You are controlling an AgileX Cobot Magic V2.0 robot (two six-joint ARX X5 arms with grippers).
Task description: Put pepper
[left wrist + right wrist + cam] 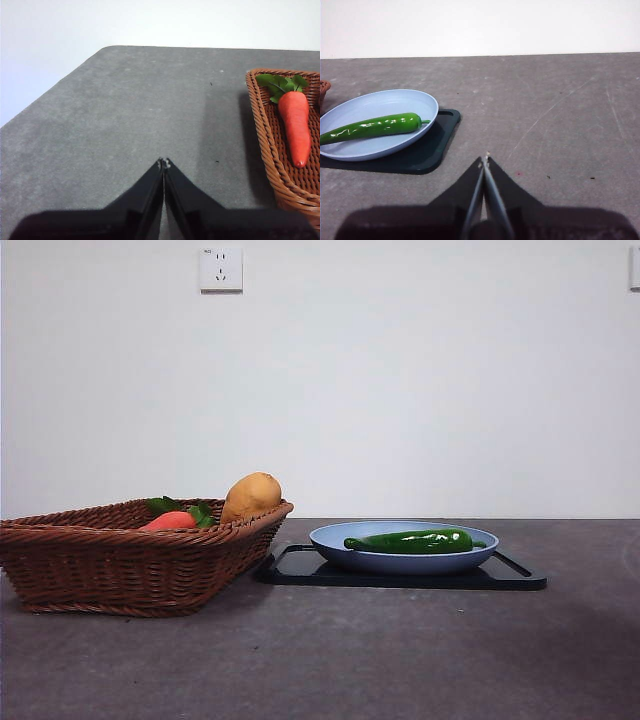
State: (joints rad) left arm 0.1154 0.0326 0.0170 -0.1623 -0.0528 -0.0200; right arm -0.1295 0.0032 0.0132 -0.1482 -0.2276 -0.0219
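The long glossy dark green pepper lies in a pale blue plate that stands on a black tray. It also shows in the right wrist view on the plate. My right gripper is shut and empty, over bare table, apart from the plate. My left gripper is shut and empty, over bare table beside the wicker basket. Neither gripper shows in the front view.
The brown wicker basket stands left of the tray and holds an orange-red carrot with green leaves and a yellow-brown potato. A white wall with a socket is behind the grey table.
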